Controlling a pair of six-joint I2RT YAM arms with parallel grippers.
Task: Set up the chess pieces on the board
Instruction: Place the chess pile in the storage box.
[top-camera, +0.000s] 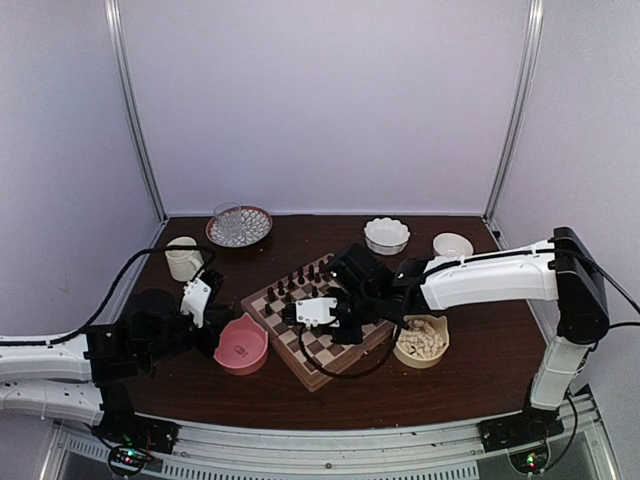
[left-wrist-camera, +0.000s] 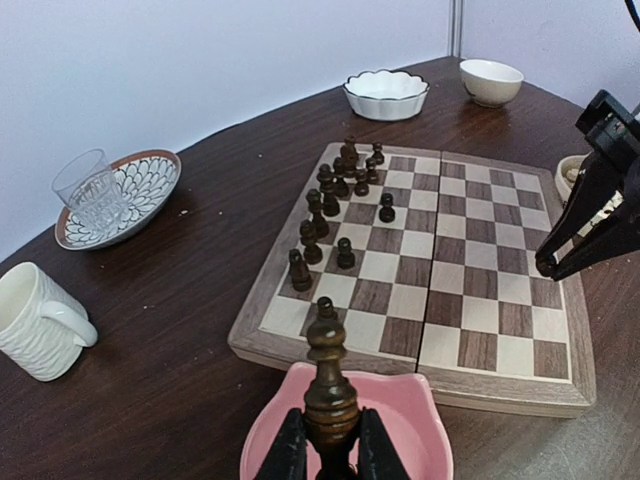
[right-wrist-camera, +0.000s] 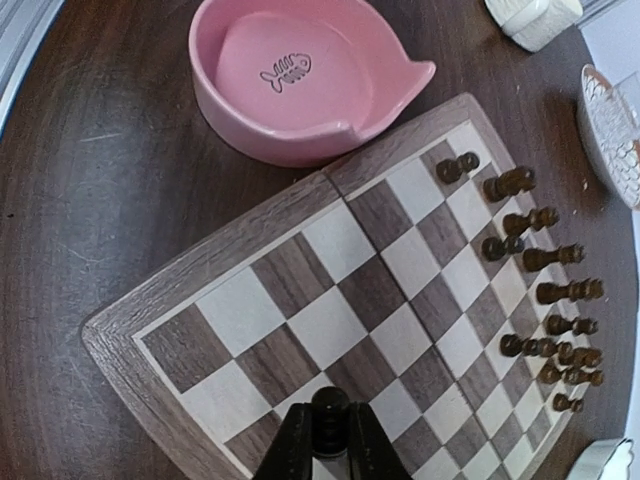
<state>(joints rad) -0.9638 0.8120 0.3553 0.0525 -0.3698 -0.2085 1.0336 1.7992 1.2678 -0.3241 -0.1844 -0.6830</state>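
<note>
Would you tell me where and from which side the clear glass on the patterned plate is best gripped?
Probably its rim, from straight above, straddling the wall: the glass stands upright, mouth open, and the raised edge of the patterned plate would hinder a low sideways approach.

Left arm (top-camera: 60, 362): stretched low from the near-left corner, black forearm angled inward toward the middle.
Left gripper (left-wrist-camera: 322, 450): fingers pinched tight on the base of a dark chess piece (left-wrist-camera: 327, 365), held upright.
Right arm (top-camera: 490, 280): reaching in from the right, white forearm roughly level, elbow raised at far right.
Right gripper (right-wrist-camera: 330, 445): angled downward, fingers clamped on a second dark piece (right-wrist-camera: 330, 412), seen end-on.
</note>
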